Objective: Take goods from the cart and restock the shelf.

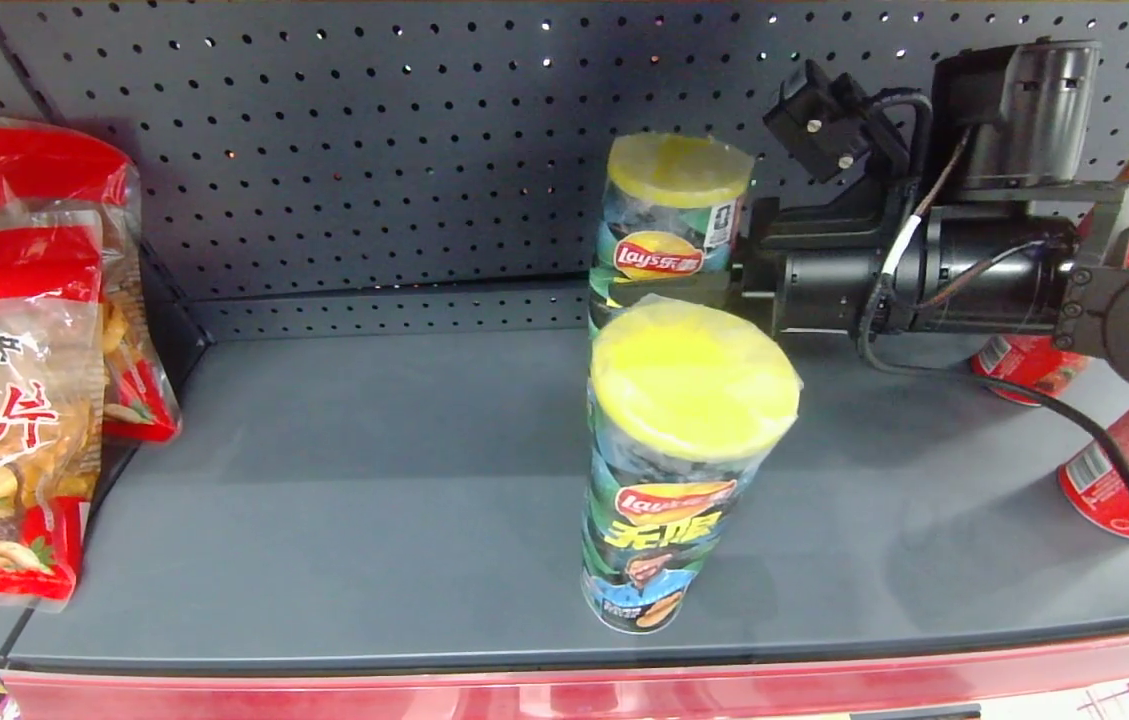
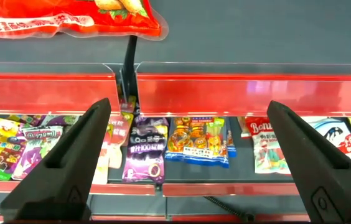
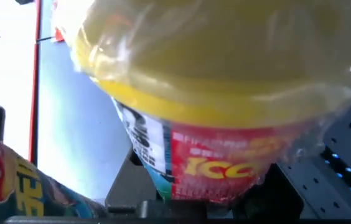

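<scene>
on the shelf [image 1: 374, 480] in the head view, the rear can [image 1: 669, 215] is seen upright, long axis vertical and yellow lid up, just behind the front can [image 1: 689, 450], with the right gripper [image 1: 694, 285] closed on its side; placing is judged nearly done, and a release and a clean withdrawal are called for next. in the left wrist view, the left gripper [image 2: 189, 109] is spread wide and empty before lower shelves of snack packs [image 2: 194, 140]. in the right wrist view, the rear can [image 3: 225, 93] is seen clamped close between the fingers.
</scene>
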Motion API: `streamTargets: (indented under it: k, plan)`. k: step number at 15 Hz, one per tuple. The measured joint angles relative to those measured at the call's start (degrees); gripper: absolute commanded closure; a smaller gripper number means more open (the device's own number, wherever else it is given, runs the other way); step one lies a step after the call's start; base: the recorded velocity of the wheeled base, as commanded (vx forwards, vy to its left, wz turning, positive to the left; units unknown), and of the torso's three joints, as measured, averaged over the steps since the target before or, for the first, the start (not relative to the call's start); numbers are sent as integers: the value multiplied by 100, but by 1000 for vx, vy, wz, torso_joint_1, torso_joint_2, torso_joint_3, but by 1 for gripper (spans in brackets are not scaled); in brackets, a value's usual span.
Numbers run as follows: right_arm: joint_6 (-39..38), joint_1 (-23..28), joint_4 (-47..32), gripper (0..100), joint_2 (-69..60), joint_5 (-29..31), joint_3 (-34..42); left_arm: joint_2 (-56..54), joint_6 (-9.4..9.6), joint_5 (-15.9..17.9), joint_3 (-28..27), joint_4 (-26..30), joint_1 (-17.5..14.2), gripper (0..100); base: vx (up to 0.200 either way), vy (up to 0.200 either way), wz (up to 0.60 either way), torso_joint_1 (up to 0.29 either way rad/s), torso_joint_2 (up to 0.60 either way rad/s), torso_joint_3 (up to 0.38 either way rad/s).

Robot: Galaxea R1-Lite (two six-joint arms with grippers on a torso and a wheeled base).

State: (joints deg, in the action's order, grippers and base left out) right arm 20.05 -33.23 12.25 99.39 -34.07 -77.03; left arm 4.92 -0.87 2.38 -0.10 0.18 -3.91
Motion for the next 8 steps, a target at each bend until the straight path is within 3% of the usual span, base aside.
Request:
streamTargets:
  k: [8]
  plan:
    - [-16, 96, -87, 100, 408, -16, -404, 4, 0, 5, 0, 0, -2, 0, 0, 0, 0, 0, 0, 0]
